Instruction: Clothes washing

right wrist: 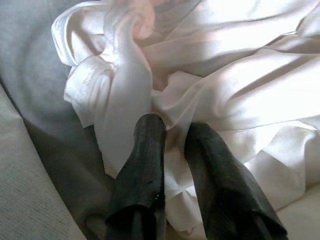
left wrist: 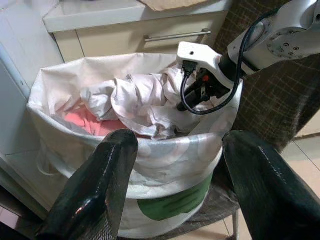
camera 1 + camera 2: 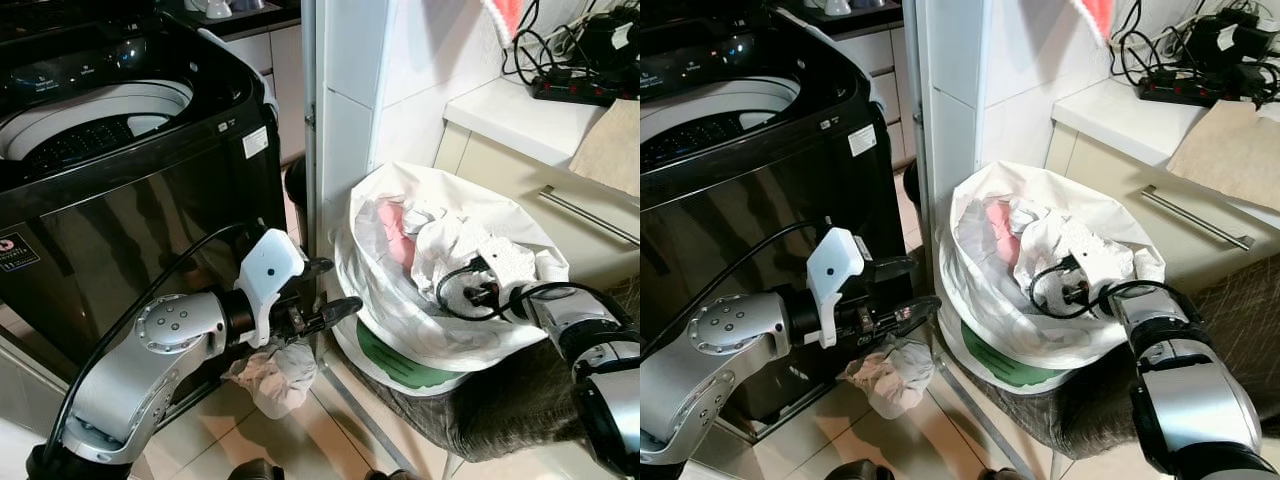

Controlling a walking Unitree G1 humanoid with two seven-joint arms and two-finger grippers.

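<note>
nearest, low on the left: left gripper (image 3: 325, 290), fingers spread wide with nothing between them, hovering in front of the washer's dark front panel and aimed across at the laundry bag (image 3: 400, 345). just beneath it, a crumpled pale cloth (image 3: 275, 375) lying on the tiled floor (image 3: 330, 440) against the foot of the machine. low on the right: silver forearm reaching into the bag's mouth from the near side, right gripper (image 1: 172, 132) buried among the white clothes (image 3: 450, 245), fingers (image 1: 145, 150) nearly together with a fold of white fabric pinched in the narrow gap. in the left wrist view, the same gripper (image 2: 192, 95) seen from across, white housing and looped black cable at the bag's rim.

middle: white laundry bag with a green patch near its base, sitting on a dark plaid seat (image 3: 510, 400), mouth open, filled with white clothes and a pink garment (image 3: 395, 230) towards its washer side. to the left, black top-loading washing machine (image 3: 130, 190), lid up, drum (image 3: 90, 125) open and white-rimmed. white pillar (image 3: 345, 110) standing between washer and bag.

farther back on the right: cream cabinet with a long metal handle (image 3: 590, 215), pale counter (image 3: 510, 110) above it, black power strip with tangled cables (image 3: 575, 60) on top, a beige cloth (image 3: 610, 145) beside them.
</note>
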